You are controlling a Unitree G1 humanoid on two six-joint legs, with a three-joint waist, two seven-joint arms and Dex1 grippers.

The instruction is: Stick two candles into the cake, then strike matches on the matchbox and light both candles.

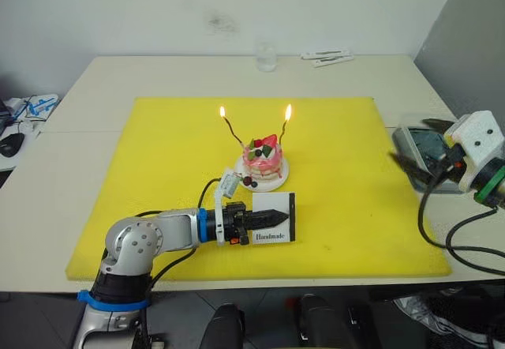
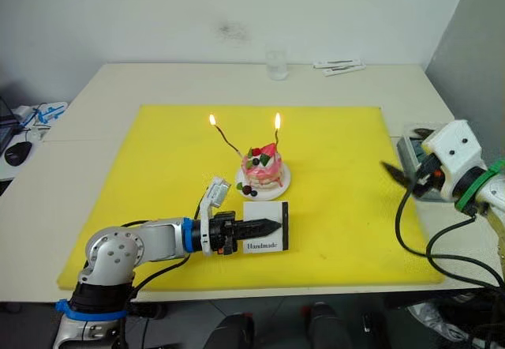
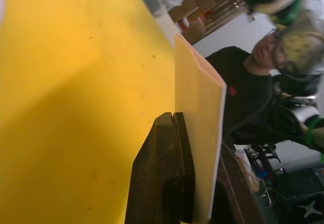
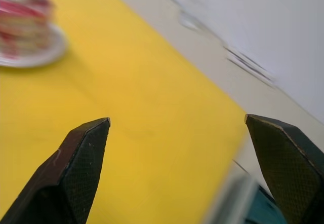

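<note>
Matchbox [image 1: 274,218] is clamped between the fingers of the left end effector [image 1: 272,218], held flat above the yellow mat [image 1: 158,167], "Handmade" print facing up, black strip on the end away from the arm. In the left wrist view the two fingers [image 3: 167,173] sit pressed against the box [image 3: 200,133] on either side. Just beyond the left end effector, toward the far edge of the counter [image 1: 118,73], sits the cake [image 1: 263,162] on its white plate [image 1: 278,182]; close to the box but not touching. Both candles [image 1: 233,132] are stuck in the cake, one on each side, leaning outward, both lit with small flames. Right end effector [image 1: 417,148] hovers off the right edge of the mat, well apart from the cake, fingers spread wide and holding nothing; right wrist view shows the two fingertips [image 4: 86,153] far apart with bare mat between. A grey tray-like item [image 1: 418,148] lies under it, contents unclear. Further out: a clear glass [image 1: 266,57] at the far counter edge, white strips [image 1: 327,57] beside it. A person in black [image 3: 248,97] appears in the left wrist view.
</note>
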